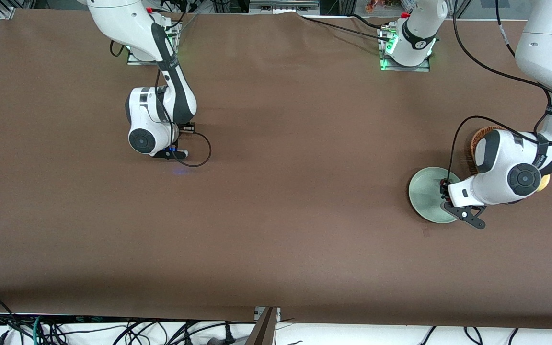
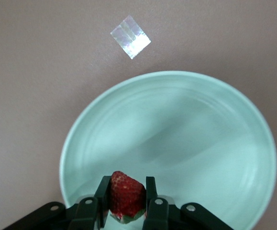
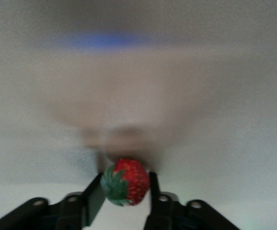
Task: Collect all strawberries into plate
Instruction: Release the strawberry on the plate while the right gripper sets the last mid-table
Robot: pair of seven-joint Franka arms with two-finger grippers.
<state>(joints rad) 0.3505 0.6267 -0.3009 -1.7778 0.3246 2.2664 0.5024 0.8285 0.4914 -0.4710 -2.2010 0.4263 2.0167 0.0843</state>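
The right gripper (image 1: 176, 154) sits low over bare bench (image 1: 276, 215) toward the right arm's end, well apart from everything else. Its wrist view shows the jaws closed narrowly on a strawberry (image 3: 125, 182), leafy top turned to one side; whether the berry is resting on the bench or just clear of it cannot be told.

Toward the left arm's end, the left gripper (image 1: 445, 194) hangs over the plate (image 1: 424, 191), near the rim on the arm's side. Its jaws are narrow too, pinching a second strawberry (image 2: 125, 194) that points up between the fingers (image 2: 102, 189). The plate looks empty under it. A brown basket (image 1: 476, 143) lies partly hidden under the left arm, just beside the plate, and a small shiny square of tape (image 2: 130, 36) lies on the bench near the plate's rim. No third berry is in view.

The step in hand looks like the left arm's drop. To do it well, I would shift the berry further in from the rim, toward the plate's middle, lower it close to the surface, and open the jaws gently so it settles instead of rolling out.
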